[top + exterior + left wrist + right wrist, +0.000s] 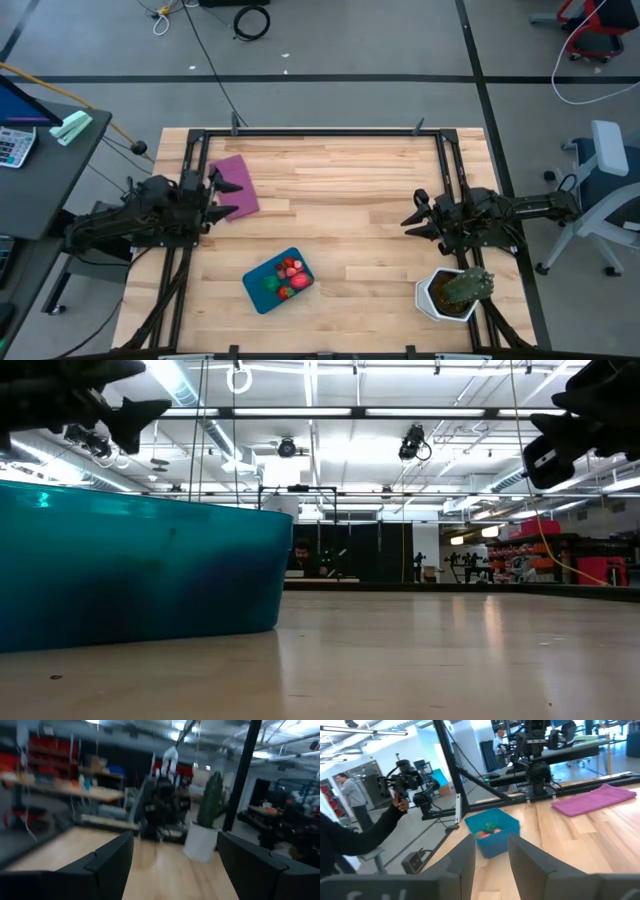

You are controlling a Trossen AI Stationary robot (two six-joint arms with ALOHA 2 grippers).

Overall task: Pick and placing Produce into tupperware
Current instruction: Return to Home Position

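Note:
The teal-blue tupperware (262, 295) sits near the table's near edge, left of centre, and fills the left of the low view as the tupperware (130, 565). Inside it lie several pieces of produce: red and pink ones (293, 273) and a green one (270, 283). The right wrist view also shows the tupperware (495, 840) and the produce (487, 831) in it. My left gripper (225, 195) hangs open above the table's left side, over the purple cloth's edge. My right gripper (408, 218) is open above the right side. Both are raised and hold nothing.
A purple cloth (236, 184) lies flat at the far left. A spiky green plant in a white pot (455, 292) stands at the near right corner, close under my right arm. Bare wood spreads across the table's middle and far side. A person (355, 835) stands beyond the table.

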